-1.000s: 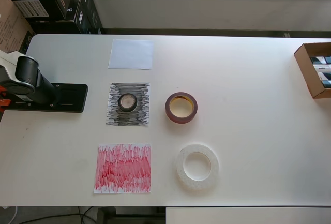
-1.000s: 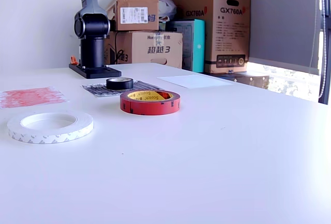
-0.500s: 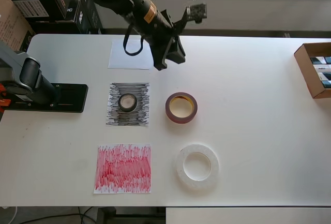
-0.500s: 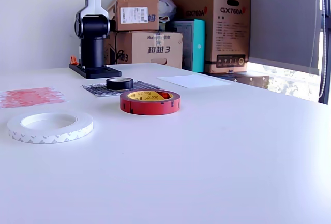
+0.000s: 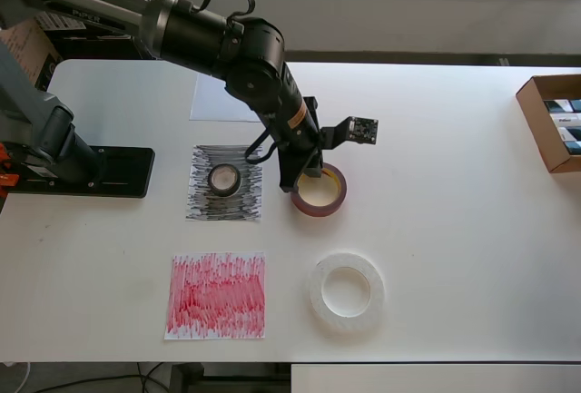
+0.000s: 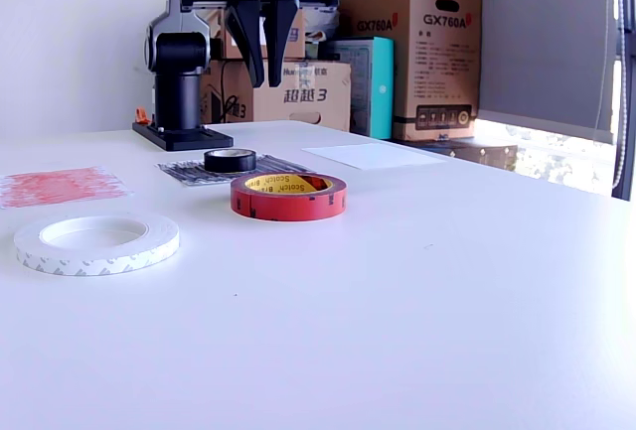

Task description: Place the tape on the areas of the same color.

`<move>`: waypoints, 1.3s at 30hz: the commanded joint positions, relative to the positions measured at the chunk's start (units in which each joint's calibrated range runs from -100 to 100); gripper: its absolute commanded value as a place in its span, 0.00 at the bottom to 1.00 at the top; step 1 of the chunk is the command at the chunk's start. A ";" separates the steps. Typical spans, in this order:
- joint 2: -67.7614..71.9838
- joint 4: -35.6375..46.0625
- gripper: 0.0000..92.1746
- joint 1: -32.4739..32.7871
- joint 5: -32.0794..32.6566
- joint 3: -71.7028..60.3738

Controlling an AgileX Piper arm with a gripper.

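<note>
Red tape (image 5: 318, 190): a roll lying flat on the tabletop (image 5: 436, 193), just beside the black sheet's right edge in the overhead view; in the exterior view its inner core reads "Scotch" (image 6: 288, 196).
Black tape (image 5: 224, 179): a small roll lying flat on the middle of the black-scribbled sheet (image 5: 225, 183).
White tape (image 5: 346, 291): the widest roll, flat on the tabletop, to the right of the red-scribbled sheet (image 5: 217, 295) in the overhead view and apart from it.
White sheet (image 5: 213, 103): plain paper at the far side of the tabletop beyond the black sheet, partly covered by the arm in the overhead view.
Tool (image 6: 260, 77): hangs in the air above the red tape, its two dark fingers (image 6: 242, 48) pointing down and spread apart with nothing between them; in the overhead view it sits over the roll's upper left rim (image 5: 302, 173).
Arm base (image 6: 179, 77): stands on a black plate at the tabletop's edge beyond the black sheet in the exterior view.
Boxes: stacked cardboard cartons behind the tabletop in the exterior view; one large one reads "GX760A", a lower one (image 6: 288, 92) carries characters and a "3".
Open carton (image 5: 552, 121): at the overhead view's right edge.
</note>
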 commanded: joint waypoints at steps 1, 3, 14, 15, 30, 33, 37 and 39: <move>2.94 -0.61 0.17 -1.38 -0.68 0.18; 3.78 -0.86 0.18 -2.17 -0.85 0.18; 4.62 -1.12 0.43 -3.35 -4.20 0.18; 4.71 -1.12 0.45 -3.35 -5.10 0.27; 11.73 -7.48 0.50 -5.01 -11.90 -0.46; 11.82 -8.07 0.50 -5.01 -11.32 -0.46; 11.92 -8.16 0.50 -4.77 -11.08 -0.46; 11.92 -8.16 0.50 -4.54 -10.42 -0.64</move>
